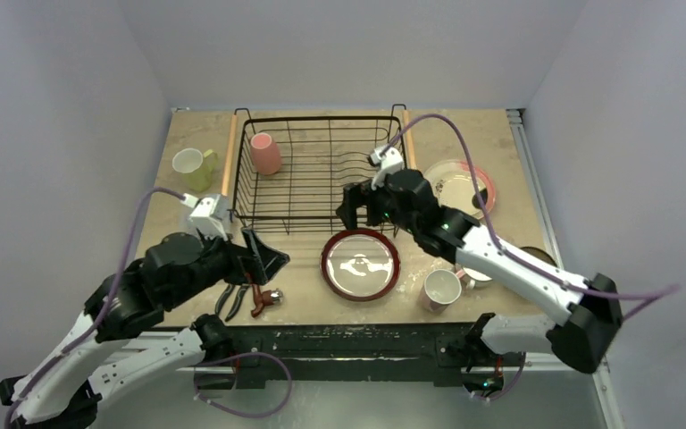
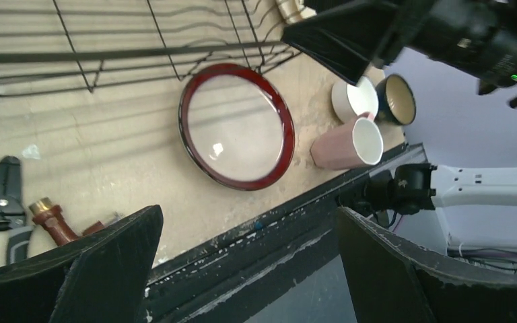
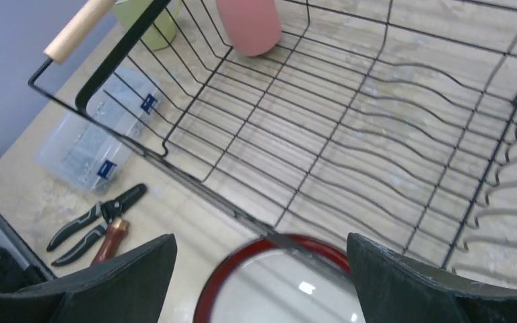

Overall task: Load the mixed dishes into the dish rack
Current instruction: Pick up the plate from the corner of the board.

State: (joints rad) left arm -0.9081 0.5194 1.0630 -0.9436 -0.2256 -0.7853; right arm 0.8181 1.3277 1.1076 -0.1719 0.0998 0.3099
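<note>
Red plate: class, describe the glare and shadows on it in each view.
Top view: broad glare covers the middle of the red plate. Left wrist view: striped shadows cross it, with one small glint. Right wrist view: only a small glint shows.

Looks like a robot lab test cell: bare grey walls (image 1: 54, 134) round a scuffed table (image 1: 500, 138), 2 robot arms (image 1: 500, 259) w/ purple cables (image 1: 433, 116), pliers (image 1: 230, 299) & parts box (image 3: 91, 151) by a dish rack (image 1: 313, 170).

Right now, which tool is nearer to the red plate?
Right. The right tool hangs open over the far rim of the red plate. The left tool, also open, is further off, to the plate's left.
</note>
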